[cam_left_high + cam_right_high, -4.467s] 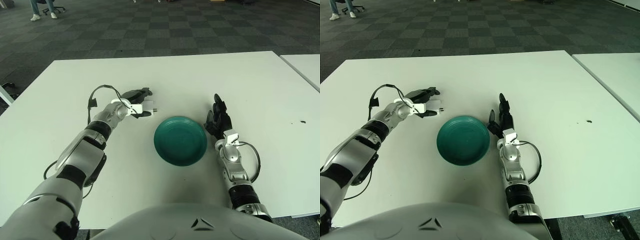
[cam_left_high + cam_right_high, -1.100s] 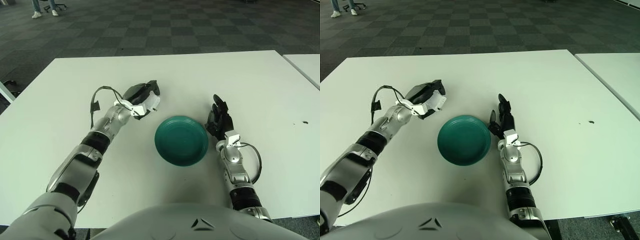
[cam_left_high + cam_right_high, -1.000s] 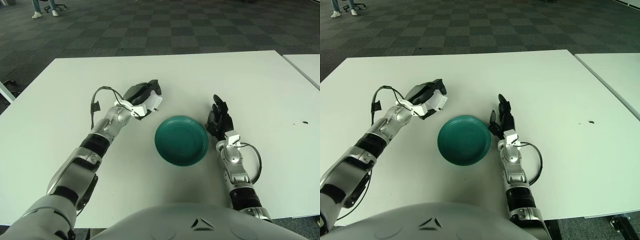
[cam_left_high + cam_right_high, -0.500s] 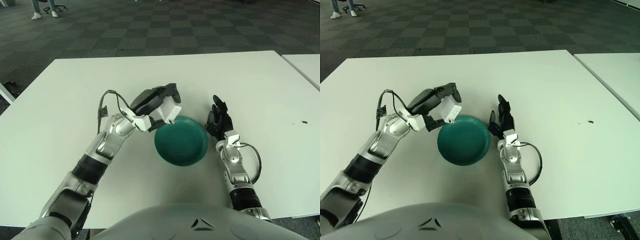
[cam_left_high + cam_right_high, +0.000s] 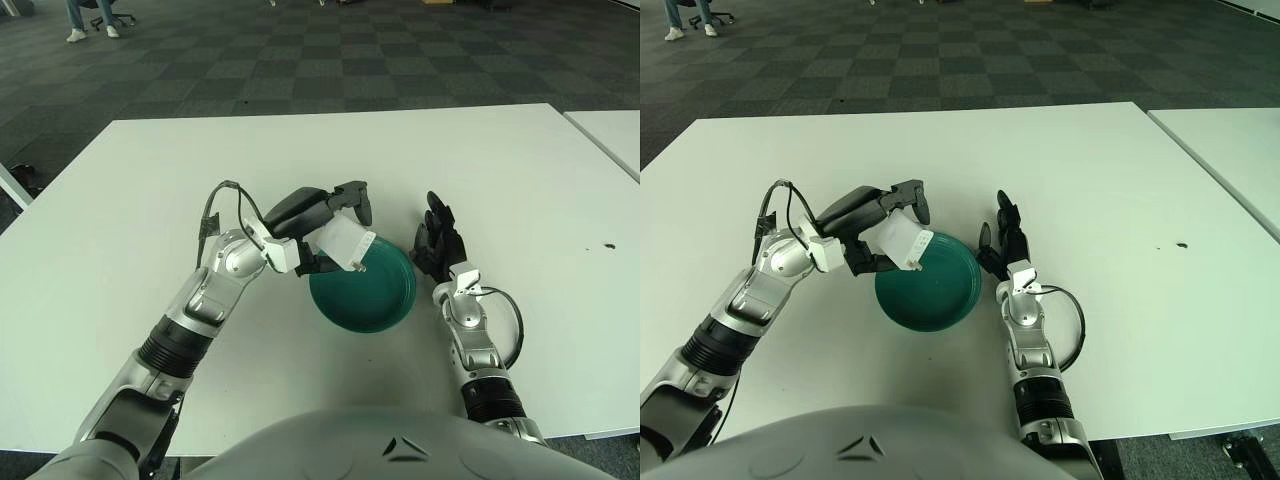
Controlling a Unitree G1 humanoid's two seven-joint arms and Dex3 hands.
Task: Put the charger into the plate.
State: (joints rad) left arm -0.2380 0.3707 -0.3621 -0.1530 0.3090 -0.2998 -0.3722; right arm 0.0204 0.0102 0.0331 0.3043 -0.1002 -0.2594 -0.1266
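Over the left rim of the round teal plate, the left hand carries the small white block-shaped charger, its black fingers closed around it from the side. The charger hangs clear of the dish, its prongs tilted down towards the plate's hollow, which lies just below and to the right. Release looks close once the hand is centred. Beside the plate's right edge on the white bench, the right hand stays out of it, fingers loosely spread and empty.
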